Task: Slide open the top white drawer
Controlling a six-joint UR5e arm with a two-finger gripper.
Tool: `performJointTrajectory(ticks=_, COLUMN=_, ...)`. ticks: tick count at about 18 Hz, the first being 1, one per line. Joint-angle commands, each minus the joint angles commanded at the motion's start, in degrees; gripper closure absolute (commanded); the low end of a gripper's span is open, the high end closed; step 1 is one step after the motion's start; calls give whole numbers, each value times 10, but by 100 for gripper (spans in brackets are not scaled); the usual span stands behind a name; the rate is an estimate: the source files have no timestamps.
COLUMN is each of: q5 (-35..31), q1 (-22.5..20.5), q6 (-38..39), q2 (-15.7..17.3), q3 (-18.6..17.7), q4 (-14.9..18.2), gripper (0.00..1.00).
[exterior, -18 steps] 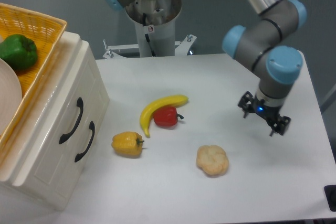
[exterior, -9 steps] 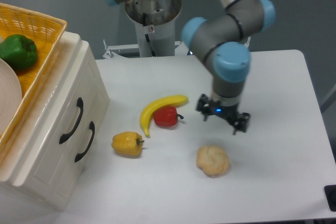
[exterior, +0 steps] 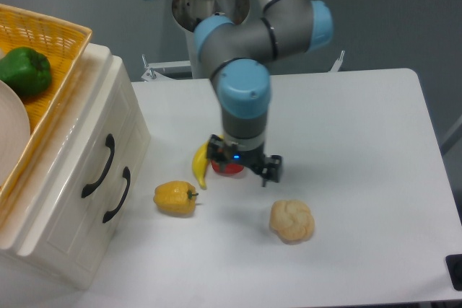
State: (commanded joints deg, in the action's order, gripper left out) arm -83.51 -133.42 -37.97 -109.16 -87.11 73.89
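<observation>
Gripper (exterior: 243, 166) hangs open and empty; the top white drawer (exterior: 108, 135) handle sits well off to the left in the picture.

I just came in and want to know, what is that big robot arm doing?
The robot's hand hangs over the middle of the table, above the banana and the red pepper, and it holds nothing. Its job is the top white drawer on the left, which is not yet pulled out and is untouched. A yellow pepper and a bread roll lie nearby. A basket with a green pepper sits on top of the cabinet.
</observation>
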Motion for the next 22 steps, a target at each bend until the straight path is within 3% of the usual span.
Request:
performJointTrajectory(ticks=3, q5=58, q1=6, q6=0, q2=0, q3=26, q4=48, gripper=0)
performJointTrajectory(ticks=7, q5=116, q1=30, q6=11, q2=0, q3=34, q4=73, gripper=0)
performJointTrajectory(ticks=13, q5=163, q1=67, q6=80, q2=0, q3=41, q4=79, gripper=0)
performJointTrajectory(ticks=22, q5=184, q1=64, q6=100, q2=-3, q3=50, q4=79, gripper=0)
